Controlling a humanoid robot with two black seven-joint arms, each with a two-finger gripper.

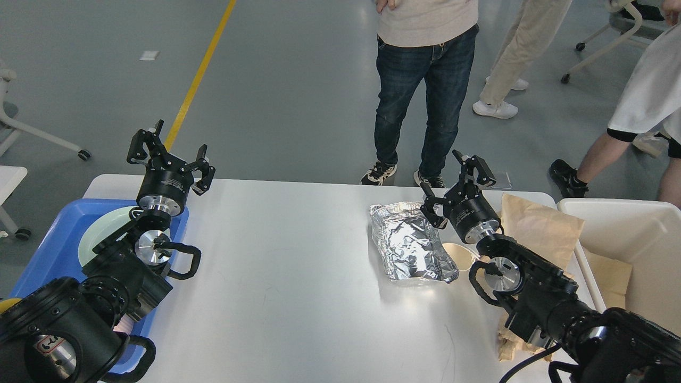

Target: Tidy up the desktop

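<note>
The white desktop (287, 255) fills the middle of the head view. A crumpled silver foil bag (409, 242) lies on it right of centre, with a small beige paper cup (462, 255) at its right edge. A brown paper bag (540, 229) lies further right. My right gripper (458, 175) is open and empty, held above the foil bag's far right corner. My left gripper (170, 151) is open and empty, held above the desktop's far left, by the blue tray's right rim.
A blue tray (48, 239) at the left holds a pale green plate (104, 234); my left arm hides much of it. A white bin (638, 250) with brown paper stands at the right. Three people stand beyond the far edge.
</note>
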